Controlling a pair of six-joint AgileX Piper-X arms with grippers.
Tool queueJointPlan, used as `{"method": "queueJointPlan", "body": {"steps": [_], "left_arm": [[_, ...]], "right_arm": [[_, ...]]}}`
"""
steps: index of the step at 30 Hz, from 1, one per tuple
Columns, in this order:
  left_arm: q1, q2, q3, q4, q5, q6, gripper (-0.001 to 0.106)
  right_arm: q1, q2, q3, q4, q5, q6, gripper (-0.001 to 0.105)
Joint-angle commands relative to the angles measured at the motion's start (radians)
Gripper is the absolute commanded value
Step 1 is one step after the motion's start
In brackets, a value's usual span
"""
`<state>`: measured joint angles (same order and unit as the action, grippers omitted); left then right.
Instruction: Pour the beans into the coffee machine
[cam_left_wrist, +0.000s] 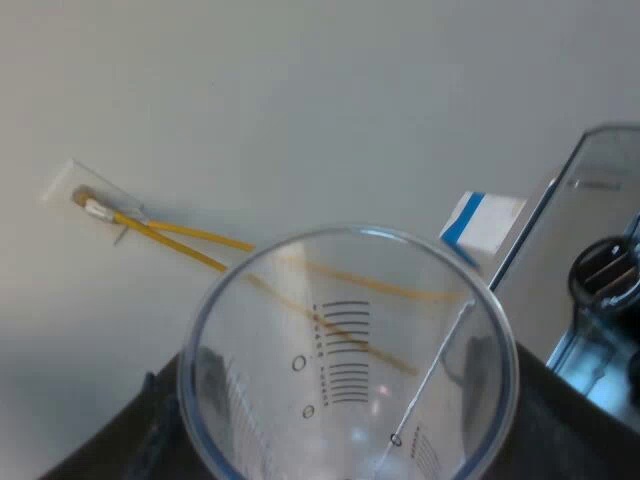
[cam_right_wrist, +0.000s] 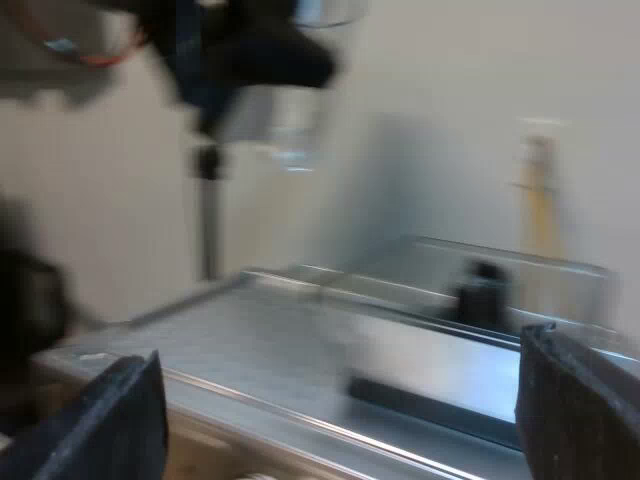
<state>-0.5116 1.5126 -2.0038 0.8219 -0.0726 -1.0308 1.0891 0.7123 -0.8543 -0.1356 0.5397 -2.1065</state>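
Observation:
My left gripper (cam_left_wrist: 345, 368) is shut on a clear measuring glass (cam_left_wrist: 300, 300) with printed scale marks. Its dark fingers (cam_left_wrist: 205, 372) press the glass from both sides. I look into the open mouth, and the wall and yellow wires show through it. The smoky bean hopper (cam_left_wrist: 600, 190) of the espresso machine is close beside the glass. In the right wrist view my right gripper (cam_right_wrist: 340, 420) is open, its fingers (cam_right_wrist: 120, 420) wide apart low over the machine's metal top (cam_right_wrist: 300, 340). Above that top, the left gripper (cam_right_wrist: 250, 50) holds the glass (cam_right_wrist: 295, 130).
A pale wall stands behind the machine, with yellow wires (cam_left_wrist: 180, 238) taped to it and a blue-and-white label (cam_left_wrist: 480, 222) near the hopper's edge. A dark knob (cam_right_wrist: 485, 292) sits on the machine's top.

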Motion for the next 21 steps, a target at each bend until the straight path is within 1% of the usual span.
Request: {"method": "queueJointPlan", "body": {"steps": [1,3,4,6,8,10,12,16,21], "left_arm": [[0.000,-0.036,-0.007,0.017,0.003,-0.105,0.000],[0.000,-0.062,-0.007,0.037,0.003,-0.137,0.000],[0.000,-0.065,-0.007,0.040,0.003,-0.141,0.000],[0.000,-0.100,-0.007,0.072,0.003,-0.202,0.000],[0.000,-0.121,-0.007,0.106,0.003,-0.243,0.000],[0.000,-0.141,-0.007,0.153,0.003,-0.274,0.000],[0.000,-0.169,-0.007,0.194,0.003,-0.288,0.000],[0.000,-0.205,-0.007,0.222,0.003,-0.292,0.000],[0.000,-0.234,-0.007,0.251,0.003,-0.328,0.000]], "right_arm": [[0.000,-0.007,-0.011,-0.009,-0.050,-0.007,0.073],[0.018,-0.007,-0.011,-0.007,-0.050,-0.007,0.073],[0.020,-0.007,-0.011,-0.007,-0.050,-0.007,0.073],[0.055,-0.007,-0.011,0.000,-0.051,-0.007,0.073],[0.076,-0.007,-0.011,0.006,-0.051,-0.011,0.073],[0.103,-0.007,-0.011,0.007,-0.051,-0.028,0.073],[0.150,-0.007,-0.011,0.010,-0.051,-0.052,0.073],[0.198,-0.007,-0.011,0.023,-0.027,-0.052,0.073],[0.260,-0.007,-0.013,0.042,0.005,-0.052,0.073]]}}
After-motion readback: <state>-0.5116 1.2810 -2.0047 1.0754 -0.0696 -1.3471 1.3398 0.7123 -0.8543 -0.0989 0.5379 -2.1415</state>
